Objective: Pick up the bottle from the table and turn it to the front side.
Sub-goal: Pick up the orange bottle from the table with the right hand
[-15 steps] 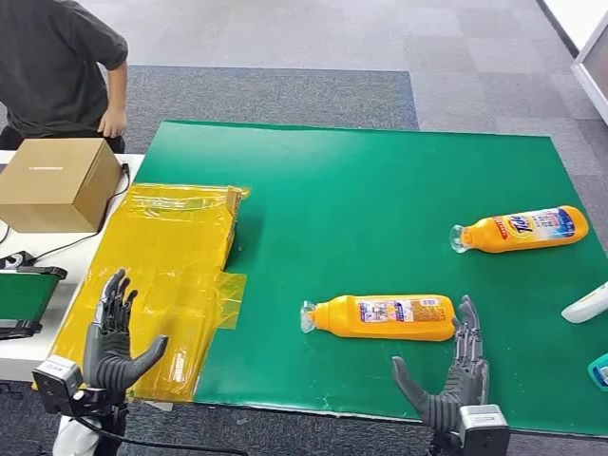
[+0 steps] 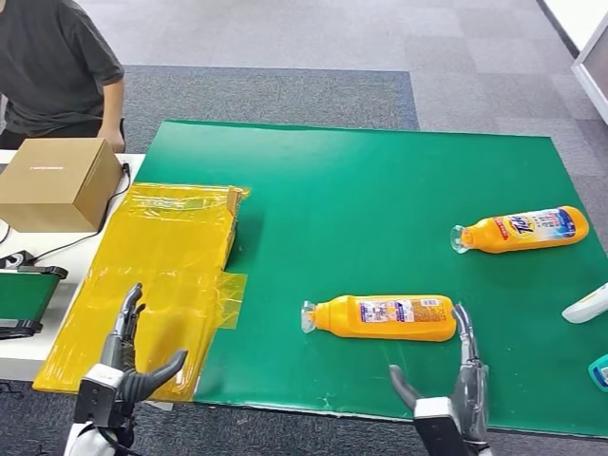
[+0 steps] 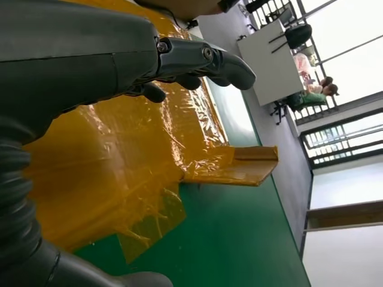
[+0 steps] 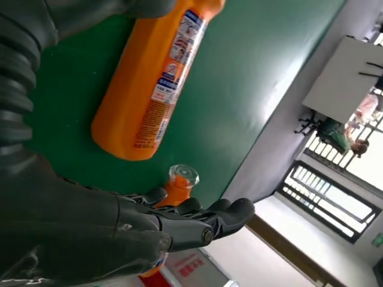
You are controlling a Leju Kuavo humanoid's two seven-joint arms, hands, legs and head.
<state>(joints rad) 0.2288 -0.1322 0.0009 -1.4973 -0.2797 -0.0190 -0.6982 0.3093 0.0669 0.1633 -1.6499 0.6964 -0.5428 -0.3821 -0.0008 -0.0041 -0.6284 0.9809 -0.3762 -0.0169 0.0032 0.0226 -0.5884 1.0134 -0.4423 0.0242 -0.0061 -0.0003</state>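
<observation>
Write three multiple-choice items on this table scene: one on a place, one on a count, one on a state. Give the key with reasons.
1. Where does the cardboard box stand?
A. beside the green mat, on its left
B. on the mat's middle
C. on a bottle

2. How many orange bottles lie on the mat?
A. one
B. two
C. four

3. The right hand is:
A. gripping a bottle
B. holding the box
C. open, empty

Key: 1 A, the box sits off the mat; 2 B, a near bottle and a far bottle; 3 C, its fingers are spread short of the near bottle.

Dark grey jointed hands, left hand (image 2: 129, 366) and right hand (image 2: 459, 380), on silver wrists
</observation>
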